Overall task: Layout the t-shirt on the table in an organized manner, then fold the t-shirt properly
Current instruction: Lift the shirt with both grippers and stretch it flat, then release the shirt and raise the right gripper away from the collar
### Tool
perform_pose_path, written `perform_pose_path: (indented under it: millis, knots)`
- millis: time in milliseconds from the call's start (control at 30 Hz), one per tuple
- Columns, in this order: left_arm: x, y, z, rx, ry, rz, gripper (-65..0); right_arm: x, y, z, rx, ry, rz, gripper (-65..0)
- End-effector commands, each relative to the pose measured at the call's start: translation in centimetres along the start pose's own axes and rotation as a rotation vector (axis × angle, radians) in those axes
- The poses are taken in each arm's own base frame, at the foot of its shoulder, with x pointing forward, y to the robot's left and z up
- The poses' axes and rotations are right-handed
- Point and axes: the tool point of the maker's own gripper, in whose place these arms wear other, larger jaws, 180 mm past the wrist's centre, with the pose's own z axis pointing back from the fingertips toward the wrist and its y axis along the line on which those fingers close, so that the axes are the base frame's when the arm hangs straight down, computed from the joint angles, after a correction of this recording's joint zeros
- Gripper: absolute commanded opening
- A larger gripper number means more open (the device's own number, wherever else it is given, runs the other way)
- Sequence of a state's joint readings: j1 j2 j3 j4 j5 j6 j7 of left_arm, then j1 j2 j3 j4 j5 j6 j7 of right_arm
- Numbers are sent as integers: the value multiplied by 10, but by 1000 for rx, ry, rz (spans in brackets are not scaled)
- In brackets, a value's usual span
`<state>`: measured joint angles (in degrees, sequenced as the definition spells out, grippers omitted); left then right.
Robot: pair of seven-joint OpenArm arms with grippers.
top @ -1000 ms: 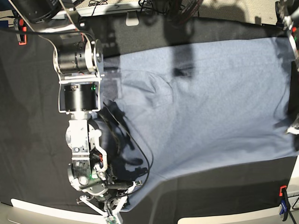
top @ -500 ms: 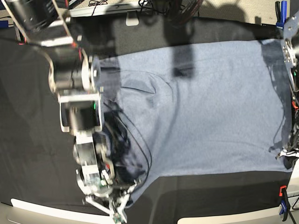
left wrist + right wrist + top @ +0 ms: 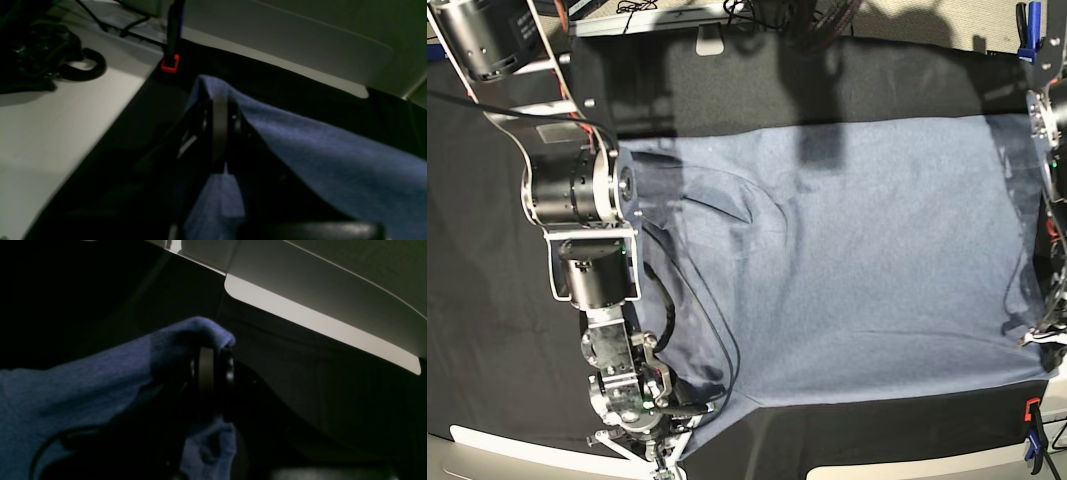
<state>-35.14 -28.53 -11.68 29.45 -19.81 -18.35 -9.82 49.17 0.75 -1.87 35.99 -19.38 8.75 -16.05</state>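
Left gripper [image 3: 218,133] and right gripper [image 3: 210,380], both dark and half-hidden, each pinch the blue-grey heathered cotton t-shirt [image 3: 847,260]. Red-tipped clamp [image 3: 170,63] sits just beyond left gripper on black cloth table [image 3: 487,300]; shirt lettering not visible.

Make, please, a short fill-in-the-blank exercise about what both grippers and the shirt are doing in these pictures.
1. Each gripper is shut on the edge of the ____-grey t-shirt.
2. The right gripper holds a corner of it, as does the ____ gripper.
3. The t-shirt lies spread over the table, which is covered in ____ cloth.
4. Beyond the left gripper, a clamp with a ____ tip grips the table's edge.

Missing words: blue; left; black; red
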Motion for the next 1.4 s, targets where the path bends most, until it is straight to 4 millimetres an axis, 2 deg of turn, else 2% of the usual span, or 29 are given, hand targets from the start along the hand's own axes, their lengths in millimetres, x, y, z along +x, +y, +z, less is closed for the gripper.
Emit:
perform_pose_path:
  millis: [0, 33, 100, 167, 233, 533, 633, 700, 800, 867, 967, 1100, 1200, 1367]
  knots:
    - [32, -3, -8, -8, -80, 6, -646, 40, -19, 4, -46, -91, 0, -650]
    - [31, -5, -9, -10, -79, 10, -566, 40, -20, 4, -48, -90, 0, -650]
    - [30, -8, -9, -13, -79, 13, -429, 40, -20, 4, -48, -91, 0, -521]
    - [30, -7, -9, -13, -80, 12, -400, 39, -23, 4, -52, -89, 1, -393]
    - [30, -7, -9, -15, -72, -11, -400, 38, -25, 4, -55, -88, 2, -345]
    - [21, -4, -8, -19, -11, -51, -400, 34, -25, 3, -54, -66, -3, -346]
    - [12, -11, -7, -70, 40, -48, -401, 32, -20, 3, -28, -53, -68, -355]
    - [4, -19, -3, -135, 80, -45, -406, 31, -17, 4, -9, -39, -100, -391]
    - [-8, -27, 8, -226, 120, -50, -446, 34, 3, 9, 80, -35, -31, -402]
    - [-17, -21, 18, -233, 143, -66, -450, 37, 15, 16, 114, -45, 20, -401]
    - [-28, -7, 36, -221, 155, -74, -450, 37, 28, 33, 125, -62, 45, -401]
    - [-21, 18, 67, -176, 116, -84, -450, 34, 43, 67, 140, -124, 22, -401]
    - [-17, 32, 95, -154, 123, -104, -449, 21, 52, 94, 137, -130, 25, -401]
    - [-15, 42, 142, -151, 137, -192, -449, -13, 66, 136, 144, -138, 25, -401]
